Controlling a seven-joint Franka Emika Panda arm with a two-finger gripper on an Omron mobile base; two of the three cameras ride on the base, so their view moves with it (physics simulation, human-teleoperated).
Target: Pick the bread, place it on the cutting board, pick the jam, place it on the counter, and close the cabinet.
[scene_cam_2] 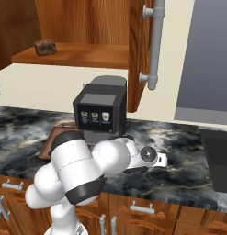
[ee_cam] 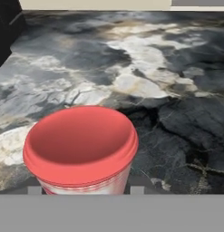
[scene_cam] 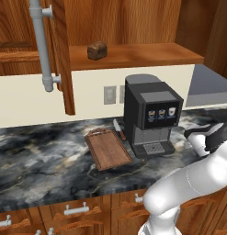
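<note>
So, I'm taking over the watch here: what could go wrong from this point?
1. The bread is on the cabinet shelf, the cutting board bare; closing the door now could shut it inside.
2. The jam sits right at the gripper, on or above the counter; I cannot tell if it is gripped, so it might tip or slip.
3. The coffee machine stands beside the board, crowding the drop spot.

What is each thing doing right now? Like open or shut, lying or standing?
bread: sitting on the wooden shelf, not on the board.
cutting board: lying flat on the counter, nothing on it.
jam: standing upright on the counter.
cabinet: door open.
gripper: around the jam; grip unclear.
</note>
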